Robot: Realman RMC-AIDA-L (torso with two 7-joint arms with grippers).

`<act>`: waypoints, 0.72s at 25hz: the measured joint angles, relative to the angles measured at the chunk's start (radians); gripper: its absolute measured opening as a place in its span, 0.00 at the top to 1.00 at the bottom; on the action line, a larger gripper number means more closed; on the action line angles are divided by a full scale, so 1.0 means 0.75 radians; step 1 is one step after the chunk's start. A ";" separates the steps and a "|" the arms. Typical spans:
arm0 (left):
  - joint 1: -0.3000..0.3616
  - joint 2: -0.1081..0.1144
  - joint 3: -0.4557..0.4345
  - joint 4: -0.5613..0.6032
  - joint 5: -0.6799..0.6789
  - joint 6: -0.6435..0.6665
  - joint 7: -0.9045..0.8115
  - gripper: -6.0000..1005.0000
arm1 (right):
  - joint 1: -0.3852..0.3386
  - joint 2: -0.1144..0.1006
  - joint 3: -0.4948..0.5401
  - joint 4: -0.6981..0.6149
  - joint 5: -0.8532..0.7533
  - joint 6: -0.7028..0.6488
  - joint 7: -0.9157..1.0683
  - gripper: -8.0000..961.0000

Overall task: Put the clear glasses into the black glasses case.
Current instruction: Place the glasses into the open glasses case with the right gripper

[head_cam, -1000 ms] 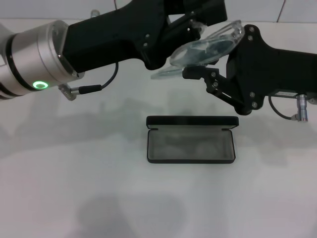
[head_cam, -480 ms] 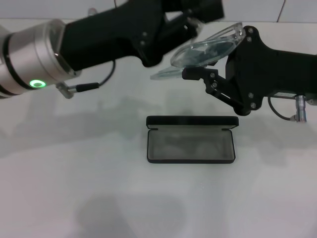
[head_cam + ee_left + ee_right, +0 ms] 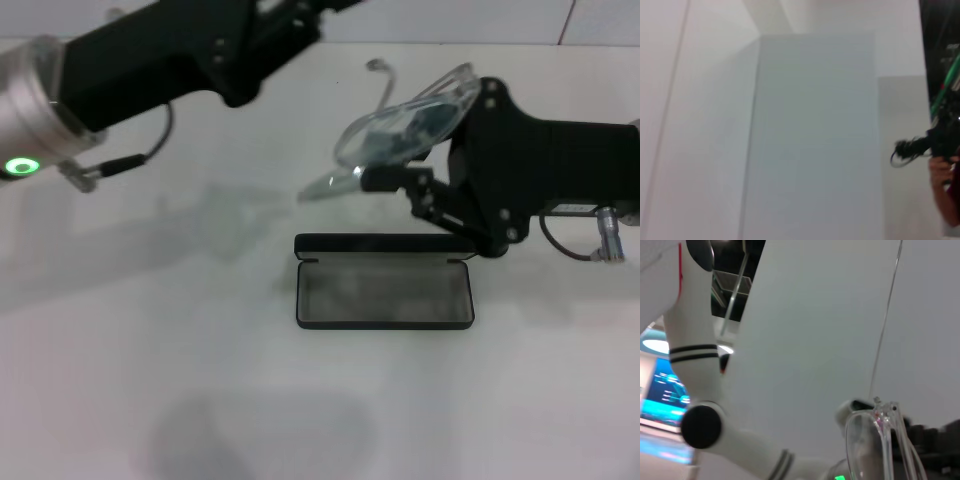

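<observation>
Left arm pulled back up-left, away from clear glasses (image 3: pixel 405 128); its claw out of view. Right claw (image 3: pixel 385 175) grips glasses, tilted, above open black glasses case (image 3: pixel 385 295) on counter (image 3: pixel 150 380).

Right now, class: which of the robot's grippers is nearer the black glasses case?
Right. The right gripper holds the clear glasses just above and behind the open black glasses case; the left arm is far off, up and to the left.
</observation>
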 joint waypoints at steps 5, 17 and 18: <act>0.043 0.047 -0.176 0.007 0.094 0.001 0.004 0.80 | -0.020 -0.020 -0.040 -0.423 -0.292 0.008 0.619 0.87; 0.253 0.154 -0.315 0.064 0.148 0.037 -0.008 0.80 | 0.247 -0.007 -0.172 -1.066 -1.135 -0.101 1.858 0.87; 0.269 0.154 -0.316 0.067 0.160 0.043 -0.008 0.80 | 0.284 -0.004 -0.223 -1.048 -1.189 -0.098 1.895 0.87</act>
